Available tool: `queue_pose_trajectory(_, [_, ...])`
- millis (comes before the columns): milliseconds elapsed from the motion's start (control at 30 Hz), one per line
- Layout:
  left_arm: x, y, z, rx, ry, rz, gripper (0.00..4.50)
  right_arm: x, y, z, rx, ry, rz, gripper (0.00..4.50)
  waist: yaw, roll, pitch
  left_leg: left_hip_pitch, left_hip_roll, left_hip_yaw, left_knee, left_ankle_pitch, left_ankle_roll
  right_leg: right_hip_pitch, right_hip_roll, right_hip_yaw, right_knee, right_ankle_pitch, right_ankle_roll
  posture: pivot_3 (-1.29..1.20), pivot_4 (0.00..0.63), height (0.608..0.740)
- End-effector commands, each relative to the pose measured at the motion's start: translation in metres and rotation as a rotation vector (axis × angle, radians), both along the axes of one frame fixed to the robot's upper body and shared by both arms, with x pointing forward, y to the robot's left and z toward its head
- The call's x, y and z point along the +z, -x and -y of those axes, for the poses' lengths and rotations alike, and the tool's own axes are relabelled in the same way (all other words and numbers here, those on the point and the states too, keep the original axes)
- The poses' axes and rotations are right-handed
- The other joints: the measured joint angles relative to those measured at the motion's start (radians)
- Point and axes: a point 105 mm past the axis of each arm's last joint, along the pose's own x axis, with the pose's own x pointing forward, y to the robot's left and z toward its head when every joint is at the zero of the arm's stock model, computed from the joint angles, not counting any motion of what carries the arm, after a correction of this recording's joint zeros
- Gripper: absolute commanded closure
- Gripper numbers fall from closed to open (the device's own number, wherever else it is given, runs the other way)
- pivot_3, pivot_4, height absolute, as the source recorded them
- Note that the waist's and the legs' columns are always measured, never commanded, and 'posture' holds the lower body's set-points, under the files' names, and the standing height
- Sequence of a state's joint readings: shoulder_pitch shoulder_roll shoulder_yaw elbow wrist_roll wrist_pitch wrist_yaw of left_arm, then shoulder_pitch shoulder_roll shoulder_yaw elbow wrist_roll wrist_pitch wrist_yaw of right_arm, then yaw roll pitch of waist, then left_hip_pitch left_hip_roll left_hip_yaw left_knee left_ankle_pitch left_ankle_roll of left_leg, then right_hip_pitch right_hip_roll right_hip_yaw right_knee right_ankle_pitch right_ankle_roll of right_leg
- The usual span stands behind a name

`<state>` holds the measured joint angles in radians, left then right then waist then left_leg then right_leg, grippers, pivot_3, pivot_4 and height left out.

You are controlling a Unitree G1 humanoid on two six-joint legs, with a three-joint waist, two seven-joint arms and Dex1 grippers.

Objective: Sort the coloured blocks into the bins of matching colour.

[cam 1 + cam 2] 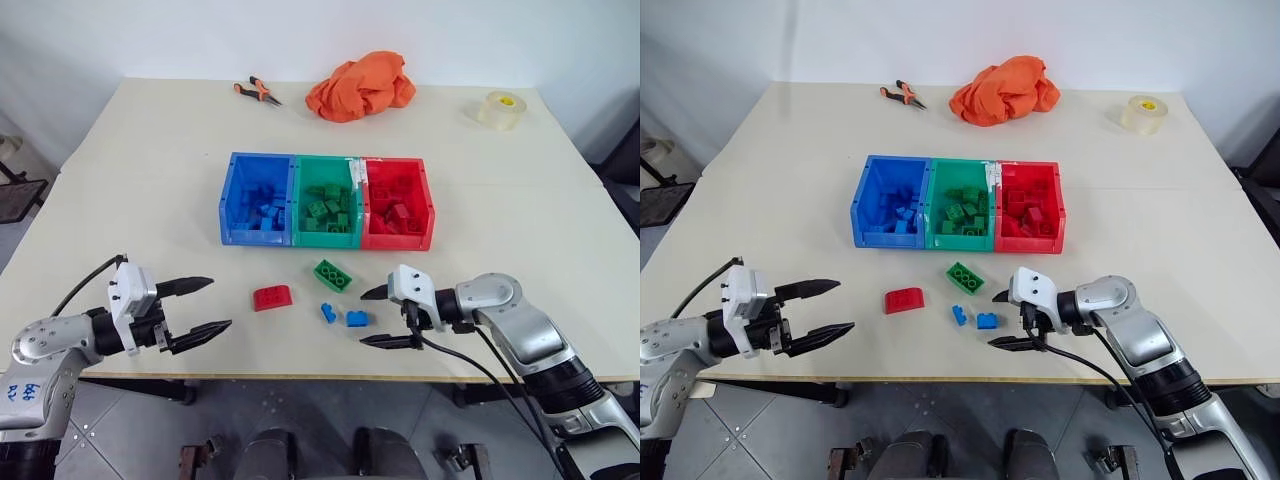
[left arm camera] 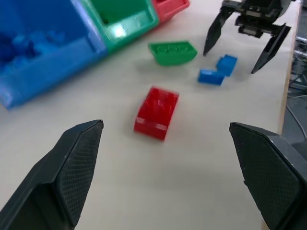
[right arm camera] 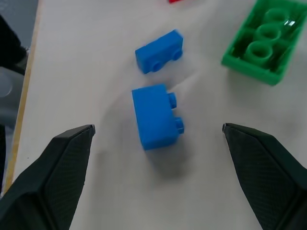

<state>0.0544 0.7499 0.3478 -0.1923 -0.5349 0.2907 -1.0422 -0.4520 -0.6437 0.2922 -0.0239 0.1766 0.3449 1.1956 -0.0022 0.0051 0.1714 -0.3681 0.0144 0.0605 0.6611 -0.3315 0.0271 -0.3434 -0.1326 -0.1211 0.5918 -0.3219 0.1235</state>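
Three joined bins stand mid-table: blue bin, green bin and red bin, each holding bricks of its colour. In front of them lie a red block, a green block lying studs down, and two small blue blocks. My right gripper is open, just right of the blue blocks, pointing at the nearer blue block with nothing between its fingers. Near the front left, my left gripper is open and empty, aimed toward the red block.
At the far side lie an orange cloth, pliers and a roll of tape. The table's front edge runs just below both grippers.
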Motion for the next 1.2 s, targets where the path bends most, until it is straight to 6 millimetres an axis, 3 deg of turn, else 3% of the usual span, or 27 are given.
queue_pose_trajectory(33, [0.016, 0.003, 0.005, 0.002, 0.025, 0.064, 0.00, 0.000, 0.002, -0.010, 0.057, -0.003, 0.015, 0.21, 0.000, 0.000, 0.000, 0.000, 0.000, 0.000, 0.000, 0.000, 0.000, 0.000, 0.000, 0.000, 0.000, 0.000, 0.000, 0.00, 0.150, 0.740])
queue_pose_trajectory(100, [0.016, 0.005, 0.006, 0.008, 0.034, 0.067, 0.00, -0.002, 0.004, -0.014, 0.081, -0.005, 0.020, 0.57, -0.003, 0.000, 0.000, 0.000, 0.000, 0.000, 0.000, 0.000, 0.000, 0.000, 0.000, 0.000, 0.000, 0.000, 0.000, 0.00, 0.150, 0.740])
queue_pose_trajectory(400, [0.017, 0.003, 0.001, 0.051, 0.041, 0.081, 0.00, 0.020, -0.005, -0.005, 0.066, -0.026, 0.103, 3.63, -0.002, 0.000, 0.000, 0.000, 0.000, 0.000, 0.000, 0.000, 0.000, 0.000, 0.000, 0.000, 0.000, 0.000, 0.000, 0.00, 0.150, 0.740])
queue_pose_trajectory(567, [0.018, 0.002, 0.003, 0.051, 0.047, 0.083, 0.00, 0.069, -0.024, -0.006, 0.024, -0.140, 0.210, 3.63, -0.003, 0.000, 0.000, 0.000, 0.000, 0.001, 0.000, 0.000, 0.000, 0.000, 0.000, 0.000, 0.000, 0.000, 0.000, 0.00, 0.150, 0.740])
queue_pose_trajectory(700, [0.019, -0.001, 0.005, 0.056, 0.050, 0.091, 0.00, 0.117, -0.056, -0.033, -0.003, -0.265, 0.297, 3.63, -0.025, 0.000, 0.000, 0.000, 0.001, 0.001, -0.001, 0.000, -0.001, -0.001, 0.001, 0.000, 0.001, 0.000, 0.000, 0.00, 0.150, 0.740])
queue_pose_trajectory(833, [0.020, -0.005, 0.005, 0.061, 0.051, 0.102, 0.00, 0.137, -0.083, -0.066, -0.027, -0.319, 0.348, 3.63, -0.030, 0.000, 0.000, 0.000, 0.001, 0.000, -0.002, 0.000, -0.001, -0.004, 0.001, 0.000, 0.006, 0.000, -0.001, 0.00, 0.150, 0.740])
queue_pose_trajectory(1000, [0.023, -0.009, 0.005, 0.077, 0.053, 0.126, 0.00, 0.145, -0.107, -0.117, -0.045, -0.343, 0.373, 3.63, -0.042, 0.000, 0.000, -0.001, 0.000, 0.002, -0.002, 0.000, -0.001, -0.010, 0.002, 0.000, 0.017, 0.000, -0.001, 0.00, 0.150, 0.740])
queue_pose_trajectory(1200, [0.022, -0.005, 0.006, 0.096, 0.065, 0.134, 0.00, 0.151, -0.109, -0.162, -0.035, -0.369, 0.403, 3.63, -0.046, -0.002, -0.001, -0.001, -0.002, 0.001, -0.002, 0.001, -0.001, -0.012, 0.003, 0.002, 0.021, 0.000, -0.001, 0.00, 0.150, 0.740])
